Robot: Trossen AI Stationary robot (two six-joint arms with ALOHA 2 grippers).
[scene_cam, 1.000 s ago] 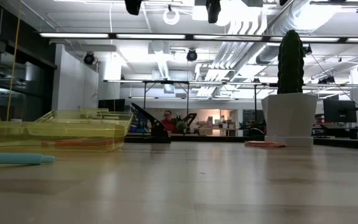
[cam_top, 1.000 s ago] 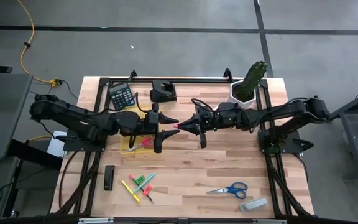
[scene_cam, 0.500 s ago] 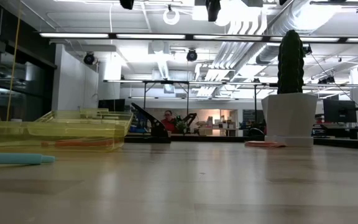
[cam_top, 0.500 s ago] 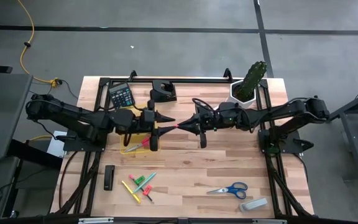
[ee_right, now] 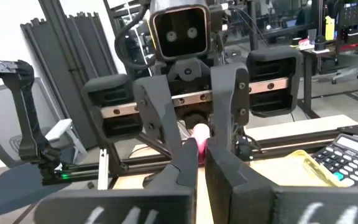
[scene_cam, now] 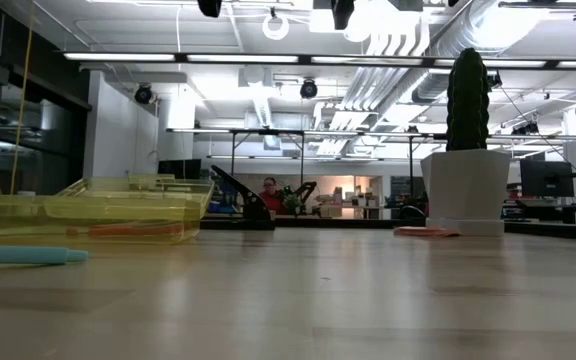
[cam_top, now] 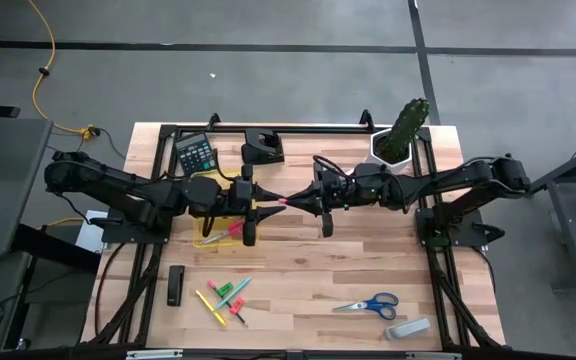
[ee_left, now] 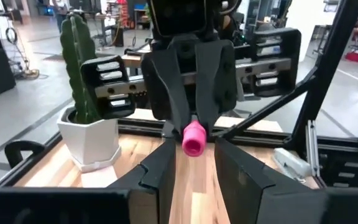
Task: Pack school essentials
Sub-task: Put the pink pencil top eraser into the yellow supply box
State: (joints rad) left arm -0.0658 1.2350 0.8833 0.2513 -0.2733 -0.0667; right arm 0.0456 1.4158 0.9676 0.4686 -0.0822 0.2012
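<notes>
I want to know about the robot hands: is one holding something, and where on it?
The right gripper pinches a pink marker by one end; the left gripper closes around the other.

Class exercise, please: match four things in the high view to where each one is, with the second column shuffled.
1 cactus
2 calculator
3 blue scissors
4 pink pen

A lower right of the table
B in the right gripper
C upper left of the table
D upper right of the table

Pairs: 1-D, 2-C, 3-A, 4-B

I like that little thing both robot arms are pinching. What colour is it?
Pink. The marker shows best in the left wrist view.
</notes>
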